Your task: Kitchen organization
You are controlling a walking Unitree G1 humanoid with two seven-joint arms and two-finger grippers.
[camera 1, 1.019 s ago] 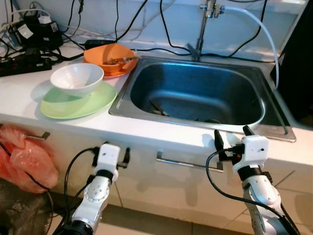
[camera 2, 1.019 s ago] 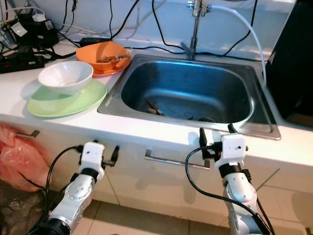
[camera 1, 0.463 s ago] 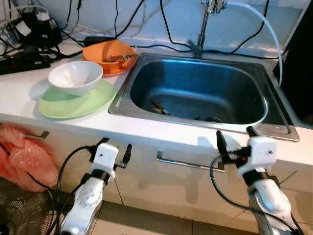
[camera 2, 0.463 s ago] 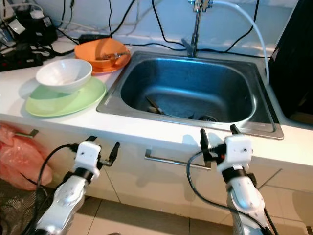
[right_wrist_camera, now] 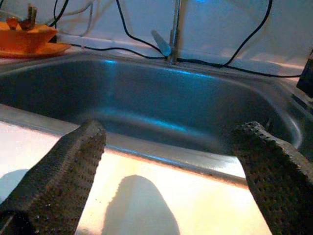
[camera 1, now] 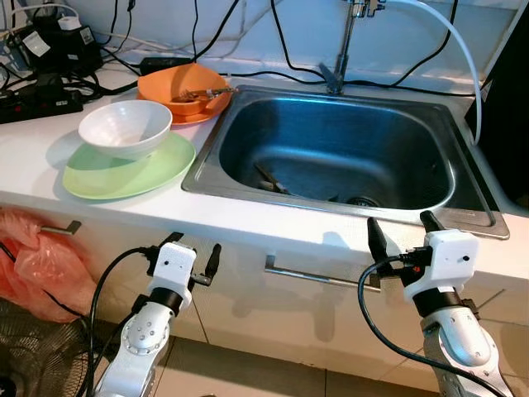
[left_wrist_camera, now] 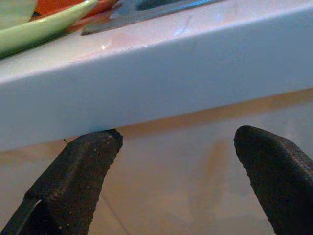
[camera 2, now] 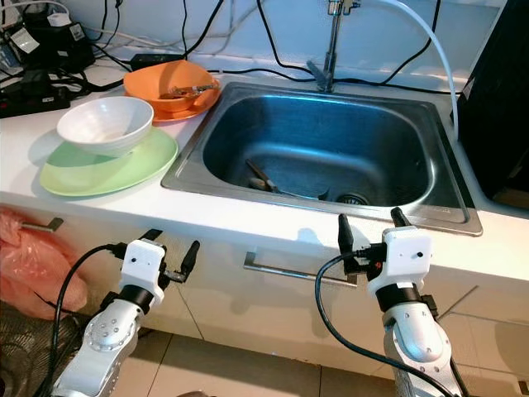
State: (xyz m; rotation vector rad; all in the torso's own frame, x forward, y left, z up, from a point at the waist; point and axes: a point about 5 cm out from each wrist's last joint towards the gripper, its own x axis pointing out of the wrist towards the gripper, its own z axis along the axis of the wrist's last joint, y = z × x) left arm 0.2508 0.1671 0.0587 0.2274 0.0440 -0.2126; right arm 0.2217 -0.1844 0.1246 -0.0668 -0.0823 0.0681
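- The left gripper (camera 1: pixel 191 255) is hovering below the white counter (camera 1: pixel 248 223), in front of the cabinet face, its two black fingers spread apart and grasping nothing.
- The counter's front edge is sitting just above those fingers (left_wrist_camera: pixel 73 181) in the left wrist view, standing between them and the dishes.
- The right gripper (camera 1: pixel 402 234) is hanging at the counter's front lip before the steel sink (camera 1: pixel 335 153), fingers released wide and empty.
- A white bowl (camera 1: pixel 126 129) is resting on a green plate (camera 1: pixel 128 168) to the left of the sink.
- An orange bowl (camera 1: pixel 183 89) holding utensils is lying behind them, touching the sink's rim.
- A dark utensil (camera 1: pixel 269 179) is lying in the basin near the drain (camera 1: pixel 360 201).
- Black cables (camera 1: pixel 50 83) are trailing along the wall beside the faucet (camera 1: pixel 340 58).
- A metal drawer handle (camera 1: pixel 318 276) is running between the two grippers, and a pink bag (camera 1: pixel 41 265) is hanging at the far left.
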